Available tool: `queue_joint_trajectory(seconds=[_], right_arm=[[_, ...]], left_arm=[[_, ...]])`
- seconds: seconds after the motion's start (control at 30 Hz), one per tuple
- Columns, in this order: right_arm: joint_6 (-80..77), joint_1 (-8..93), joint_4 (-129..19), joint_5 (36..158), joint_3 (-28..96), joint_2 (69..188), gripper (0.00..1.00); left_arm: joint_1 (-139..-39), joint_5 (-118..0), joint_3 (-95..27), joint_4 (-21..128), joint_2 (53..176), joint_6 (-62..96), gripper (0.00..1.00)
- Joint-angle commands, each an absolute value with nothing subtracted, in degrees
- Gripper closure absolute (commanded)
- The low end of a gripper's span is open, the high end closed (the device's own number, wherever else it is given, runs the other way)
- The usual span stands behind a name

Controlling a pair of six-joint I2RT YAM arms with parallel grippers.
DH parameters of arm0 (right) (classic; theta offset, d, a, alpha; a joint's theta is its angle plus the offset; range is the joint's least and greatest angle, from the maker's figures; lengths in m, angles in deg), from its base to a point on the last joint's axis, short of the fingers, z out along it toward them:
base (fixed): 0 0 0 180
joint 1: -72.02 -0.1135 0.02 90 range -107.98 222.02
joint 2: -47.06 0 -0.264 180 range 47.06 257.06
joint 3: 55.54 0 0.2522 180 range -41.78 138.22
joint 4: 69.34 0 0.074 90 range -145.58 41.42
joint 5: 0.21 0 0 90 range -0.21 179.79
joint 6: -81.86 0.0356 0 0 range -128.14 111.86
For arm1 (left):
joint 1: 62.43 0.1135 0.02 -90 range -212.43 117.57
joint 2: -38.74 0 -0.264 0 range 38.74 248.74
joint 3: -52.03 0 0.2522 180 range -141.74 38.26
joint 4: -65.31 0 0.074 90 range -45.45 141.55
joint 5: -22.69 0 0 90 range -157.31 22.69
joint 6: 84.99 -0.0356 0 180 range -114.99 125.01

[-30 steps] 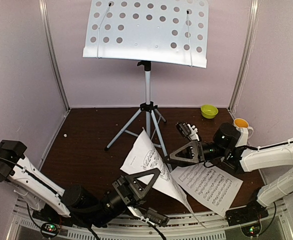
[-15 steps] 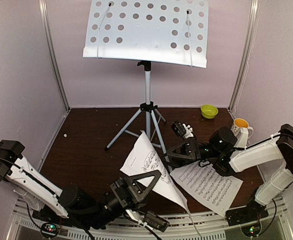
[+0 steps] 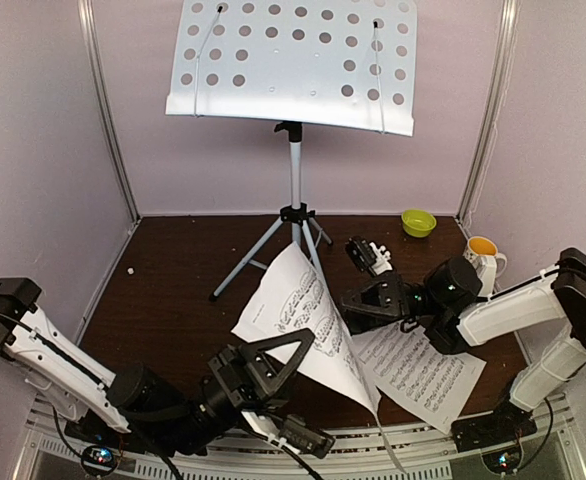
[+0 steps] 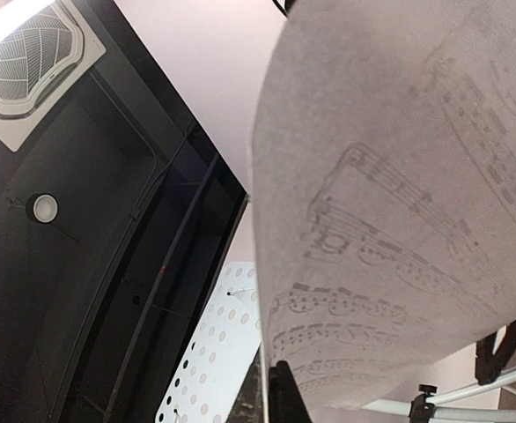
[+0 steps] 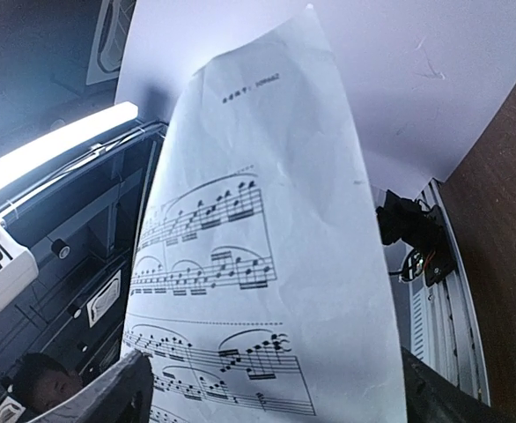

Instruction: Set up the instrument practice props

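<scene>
The music stand (image 3: 295,170) rises at the back, its white perforated desk (image 3: 293,65) high up and also seen in the left wrist view (image 4: 214,352). My left gripper (image 3: 273,362) (image 4: 280,383) is shut on the lower edge of a sheet-music page (image 3: 298,315) (image 4: 399,203) and holds it upright above the table. My right gripper (image 3: 358,300) (image 5: 276,401) is open, and this page (image 5: 258,264) stands between its spread fingers (image 5: 117,392). A second page (image 3: 423,375) lies flat at the front right. The small wrist camera sits behind the right gripper.
A yellow-green bowl (image 3: 418,222) stands at the back right corner, and a white mug with an orange inside (image 3: 483,250) is beside the right arm. The tripod legs (image 3: 248,262) spread over the middle of the brown table. Walls close in on three sides.
The left arm has lifted the page and turned it more upright. The right gripper has risen a little beside the page, which now stands between its jaws.
</scene>
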State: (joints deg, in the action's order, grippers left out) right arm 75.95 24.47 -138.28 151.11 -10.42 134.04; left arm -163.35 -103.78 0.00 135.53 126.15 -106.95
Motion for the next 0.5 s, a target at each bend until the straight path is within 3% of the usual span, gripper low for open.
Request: queue_joint_trajectory(seconds=[0.0,0.13,0.37,0.47], right_arm=[[78.8,24.9,-143.8,152.1,-10.7,130.9,0.14],[75.4,25.2,-138.5,153.6,-10.9,127.7,0.29],[65.3,25.3,-122.0,154.5,-10.2,121.9,0.66],[61.1,25.4,-115.0,154.8,-9.5,119.8,0.76]], left_arm=[[-163.6,-107.9,2.5,139.6,124.0,-121.5,1.0],[-163.3,-111.0,6.0,139.4,123.2,-120.0,1.0],[-161.6,-113.5,9.6,138.6,121.2,-117.3,1.0],[-160.8,-113.5,10.9,139.2,121.1,-117.4,1.0]])
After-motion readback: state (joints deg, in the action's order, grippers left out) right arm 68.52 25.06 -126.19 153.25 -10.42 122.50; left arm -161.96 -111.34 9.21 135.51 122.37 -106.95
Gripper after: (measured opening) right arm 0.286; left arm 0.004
